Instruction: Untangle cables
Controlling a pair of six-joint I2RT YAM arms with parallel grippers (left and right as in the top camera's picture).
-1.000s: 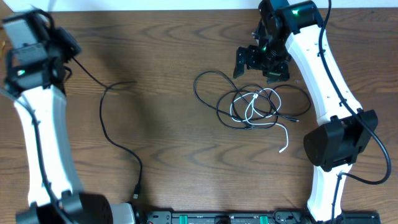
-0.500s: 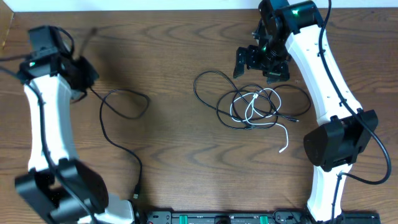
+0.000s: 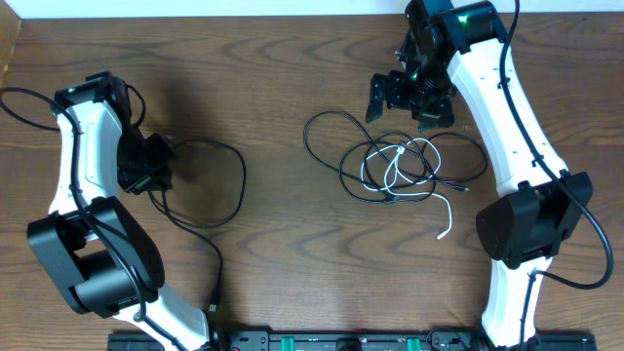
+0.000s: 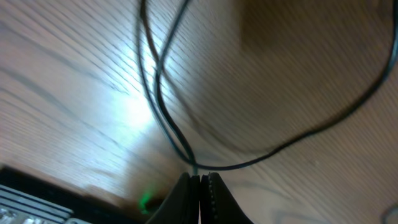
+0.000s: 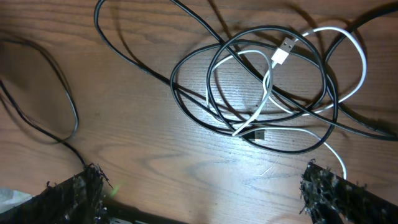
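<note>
Where the overhead camera looks down: we see one thin black cable point(image 3: 218, 261) lying in a loose loop at the left of the brown wooden table point(image 3: 292, 58), well apart from the tangled knot point(image 3: 390, 171) of black loops on the right, with a white USB cable point(image 3: 448, 219) threaded through it.
Left wrist: we find the left gripper point(image 4: 200, 179) pinched tight on the thin black cable, low over the wood.
Right wrist: we see the right gripper point(image 5: 202, 186) spread wide and empty, hanging above the tangled knot; the white plug point(image 5: 283, 53) lies inside the black loops.
Progress: we judge one cable pulled clear; the knot itself looks untouched, so separating white from black is left.
</note>
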